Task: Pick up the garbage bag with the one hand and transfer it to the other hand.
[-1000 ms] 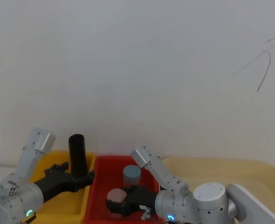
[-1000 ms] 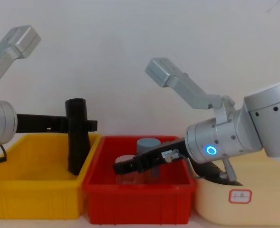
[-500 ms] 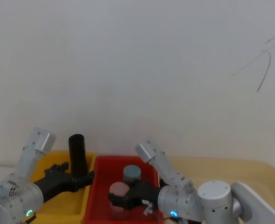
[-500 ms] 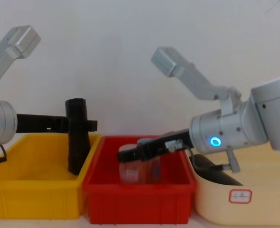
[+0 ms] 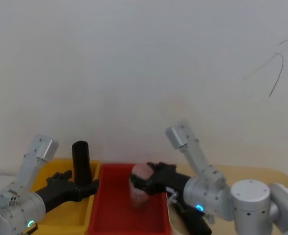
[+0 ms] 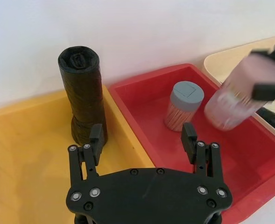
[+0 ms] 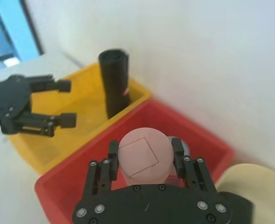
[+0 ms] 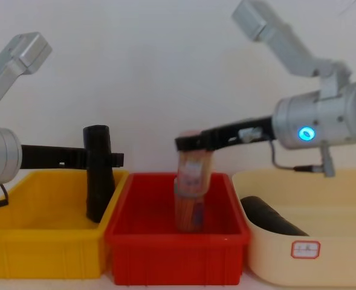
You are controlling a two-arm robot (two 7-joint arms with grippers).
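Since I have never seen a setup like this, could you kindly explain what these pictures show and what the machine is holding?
This is a robot with two arms, each ending in a black two-fingered gripper. Two pictures come from cameras on its head and chest, looking forward; the other two come from cameras on its wrists, looking past the fingers.

Three bins sit side by side: a yellow bin, a red bin and a cream tub. A tall black garbage bag roll stands upright in the yellow bin. The left gripper hovers open near it, not touching it. A second black roll lies in the cream tub.

The right gripper is shut on a pink-lidded jar, lifted above the red bin. A grey-lidded jar stands in that bin.
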